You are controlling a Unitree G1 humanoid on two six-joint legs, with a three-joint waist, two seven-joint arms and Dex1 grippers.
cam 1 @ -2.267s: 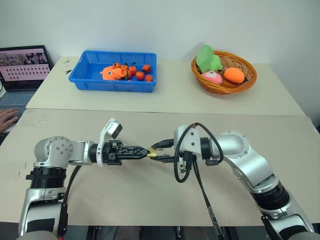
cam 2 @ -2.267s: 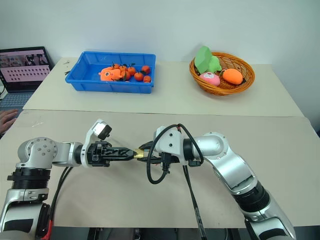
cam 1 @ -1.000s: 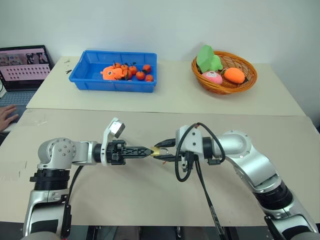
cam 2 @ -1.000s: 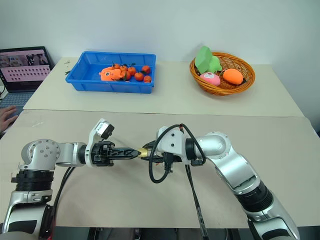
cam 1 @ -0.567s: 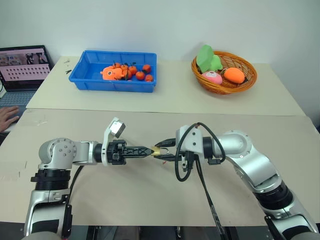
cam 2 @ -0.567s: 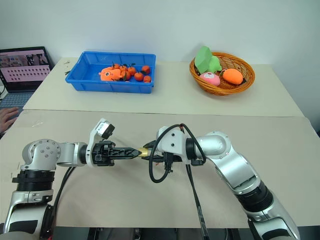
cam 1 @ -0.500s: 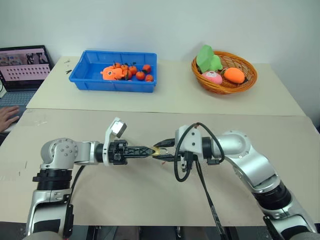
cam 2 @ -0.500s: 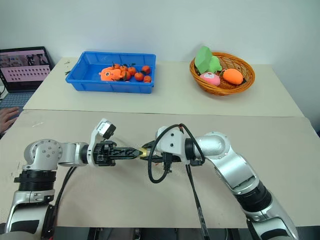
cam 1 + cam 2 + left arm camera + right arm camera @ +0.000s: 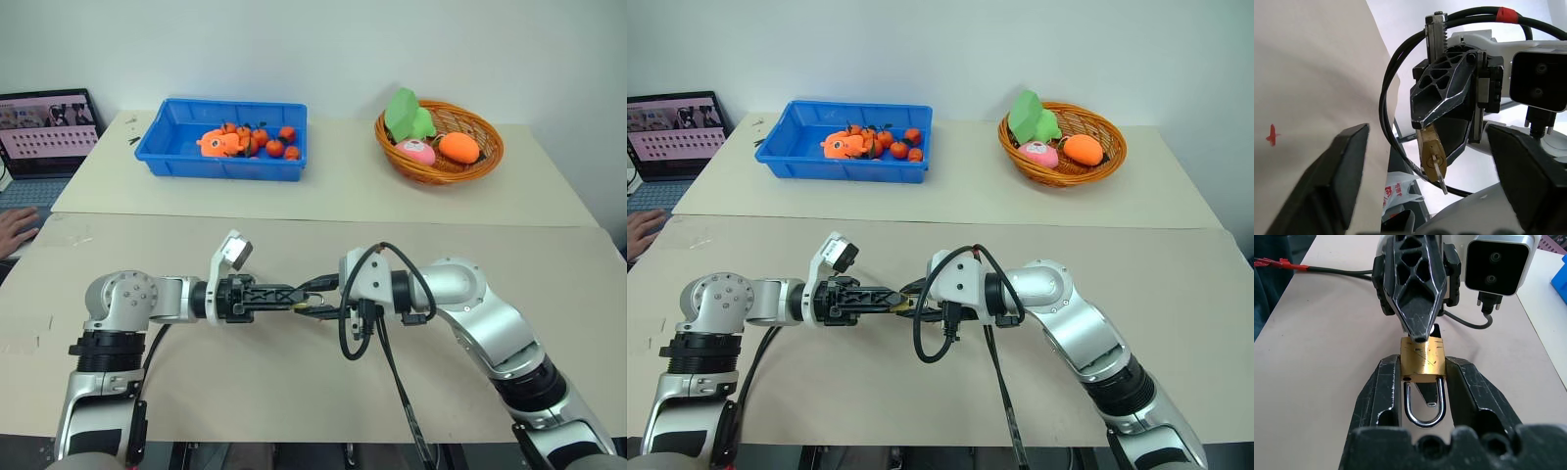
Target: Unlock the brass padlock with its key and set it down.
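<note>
The left pincer (image 9: 291, 297) has let its fingers spread apart since a second ago, when they were pinched together at the lock. Close in, above the front surface (image 9: 294, 392), the right pincer (image 9: 1422, 374) is clamped on the brass padlock (image 9: 1423, 363), shackle toward its wrist, key (image 9: 1438, 169) sticking out of the body. Looks like the turning step, mid re-grip. Next, I'd say, close squarely on that key. Farther back sit the blue bin (image 9: 223, 138) and the basket (image 9: 439, 137).
</note>
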